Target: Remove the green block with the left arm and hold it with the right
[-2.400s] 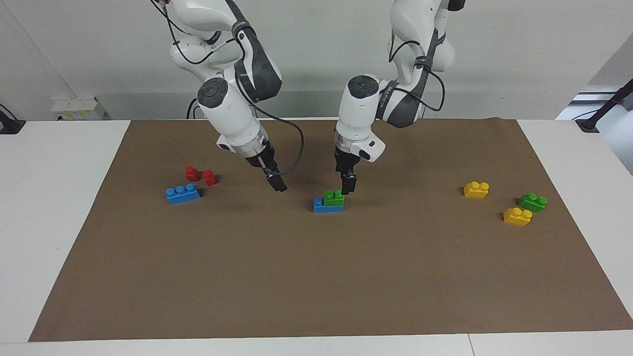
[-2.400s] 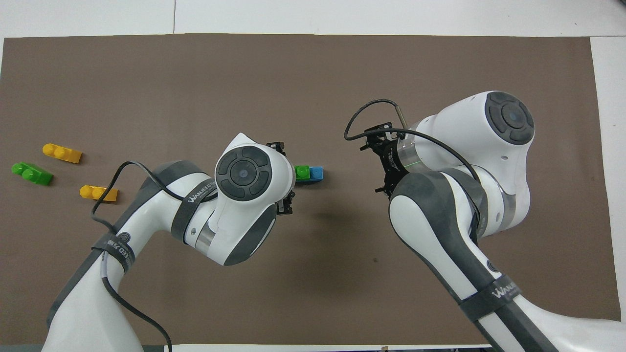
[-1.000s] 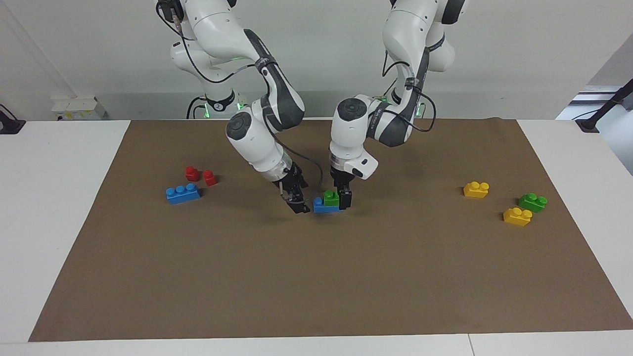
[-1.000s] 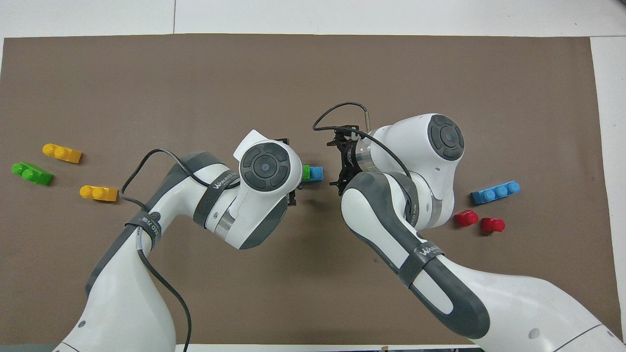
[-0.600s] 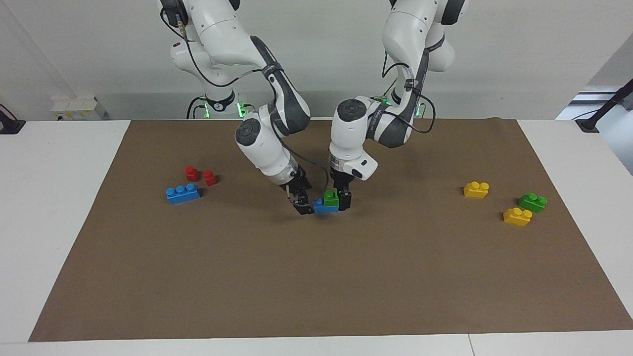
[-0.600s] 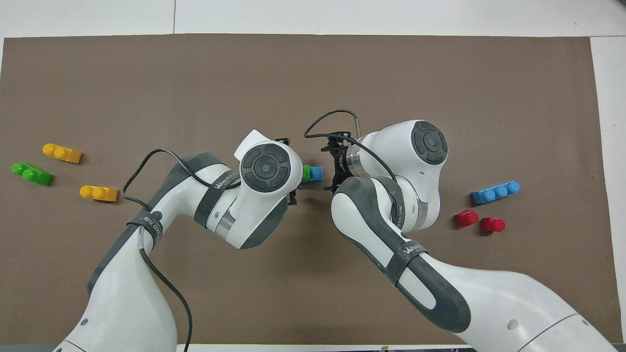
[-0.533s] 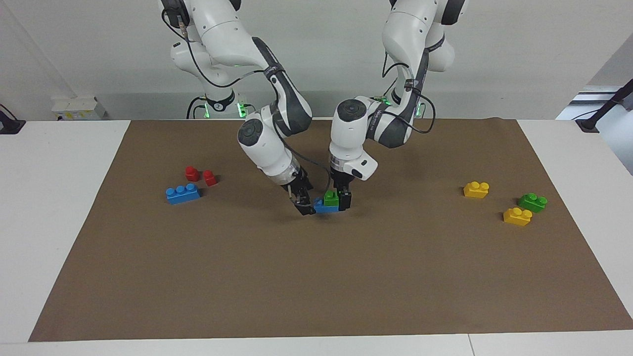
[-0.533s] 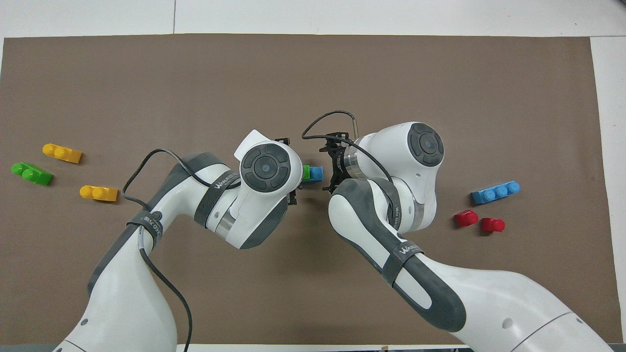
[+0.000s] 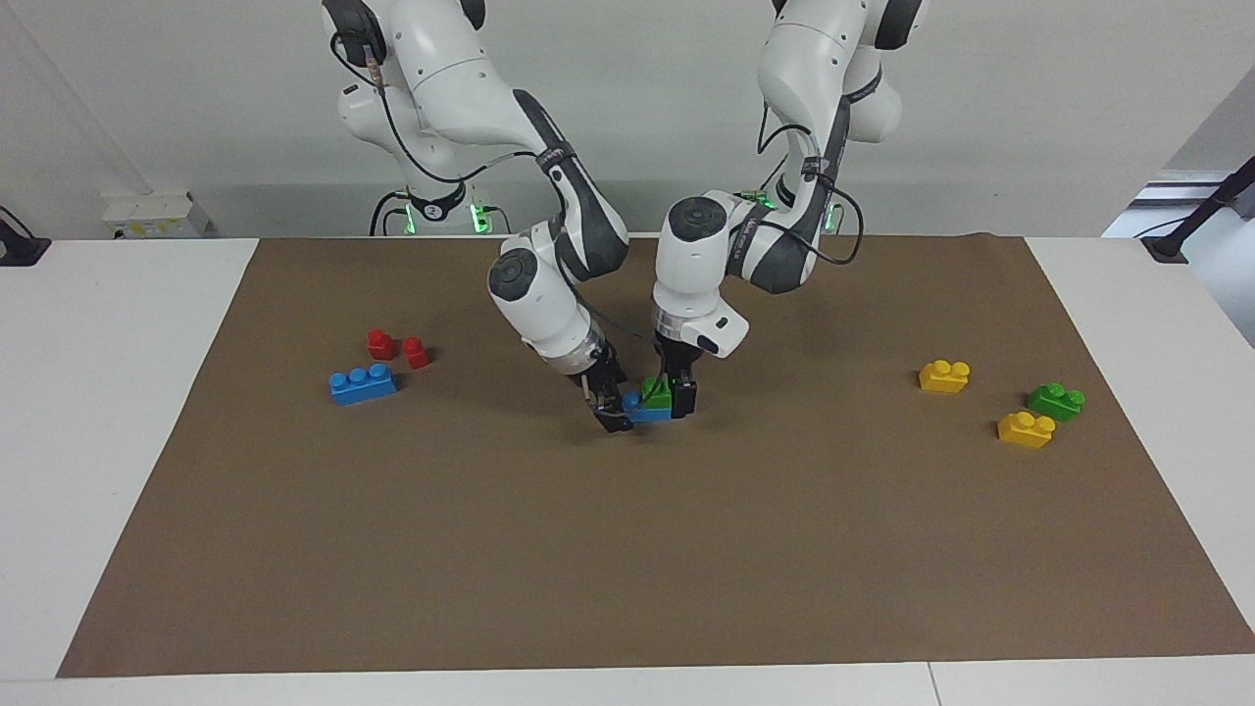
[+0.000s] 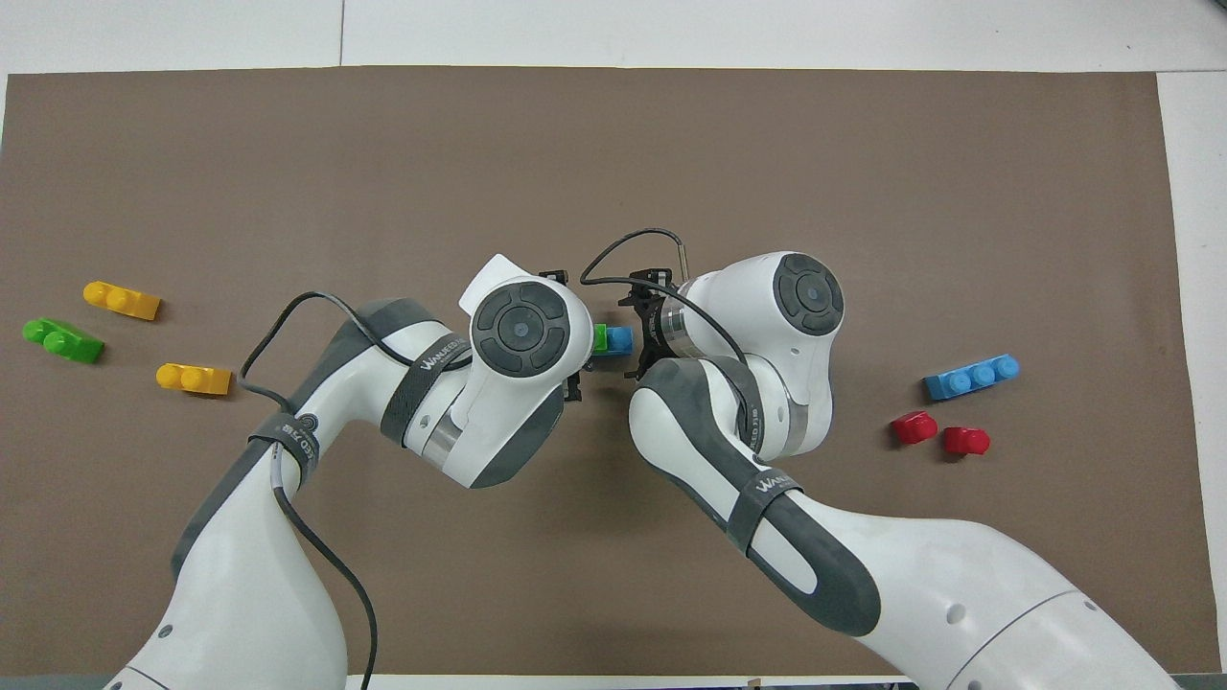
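Note:
The green block (image 9: 655,396) sits pressed on a blue brick (image 9: 647,413) in the middle of the brown mat; both also show in the overhead view, green block (image 10: 600,338) and blue brick (image 10: 620,338). My left gripper (image 9: 678,390) reaches straight down and is open at the green block, at its end toward the left arm's side. My right gripper (image 9: 615,412) is tilted and low at the blue brick's other end, close to or touching it. In the overhead view the left wrist hides most of the green block.
A second green block (image 9: 1056,400) and two yellow bricks (image 9: 944,376) (image 9: 1026,428) lie toward the left arm's end. A blue three-stud brick (image 9: 363,383) and two small red pieces (image 9: 381,343) lie toward the right arm's end.
My right gripper has come down and across to the blue brick's end. My left gripper lowered onto the green block early and has stayed there. The bricks have not moved.

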Controlling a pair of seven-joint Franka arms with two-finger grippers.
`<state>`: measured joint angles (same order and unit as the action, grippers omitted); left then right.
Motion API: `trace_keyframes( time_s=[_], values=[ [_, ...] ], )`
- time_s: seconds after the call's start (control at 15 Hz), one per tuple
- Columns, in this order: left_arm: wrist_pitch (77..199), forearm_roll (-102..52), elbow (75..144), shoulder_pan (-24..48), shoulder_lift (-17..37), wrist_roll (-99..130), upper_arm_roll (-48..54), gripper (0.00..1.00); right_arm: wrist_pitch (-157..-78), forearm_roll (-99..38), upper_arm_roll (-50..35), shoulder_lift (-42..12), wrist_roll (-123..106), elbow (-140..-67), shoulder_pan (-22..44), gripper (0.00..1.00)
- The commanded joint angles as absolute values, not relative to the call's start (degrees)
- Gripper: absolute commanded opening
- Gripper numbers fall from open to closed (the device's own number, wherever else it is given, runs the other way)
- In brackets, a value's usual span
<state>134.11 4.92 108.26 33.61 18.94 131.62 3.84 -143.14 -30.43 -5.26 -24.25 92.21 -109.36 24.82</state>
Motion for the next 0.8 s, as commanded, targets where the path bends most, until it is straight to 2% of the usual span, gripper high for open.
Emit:
trace_keyframes(
  time_s=[0.0, 0.2, 0.47, 0.53, 0.73],
  values=[
    [135.18, 6.24, 108.54, 34.63, 19.25, 133.07, 2.90, 0.99, -144.49, -31.55, -5.19, -24.61, 92.37, -109.34, 25.05, 0.87],
    [135.18, 6.24, 108.54, 34.63, 19.16, 133.15, 2.90, 0.99, -144.49, -31.64, -5.19, -24.61, 92.55, -109.34, 25.05, 0.71],
    [135.09, 6.24, 108.54, 34.63, 19.16, 133.15, 2.90, 0.99, -144.41, -31.82, -5.27, -24.61, 92.81, -109.60, 24.96, 0.14],
    [135.09, 6.24, 108.54, 34.63, 19.16, 133.07, 2.90, 0.99, -144.49, -32.60, -5.19, -24.61, 92.81, -109.60, 25.05, 0.04],
    [135.09, 6.24, 108.63, 34.63, 19.16, 133.07, 2.90, 0.99, -144.49, -34.01, -5.19, -24.61, 92.81, -109.42, 25.05, 0.00]
  ],
)
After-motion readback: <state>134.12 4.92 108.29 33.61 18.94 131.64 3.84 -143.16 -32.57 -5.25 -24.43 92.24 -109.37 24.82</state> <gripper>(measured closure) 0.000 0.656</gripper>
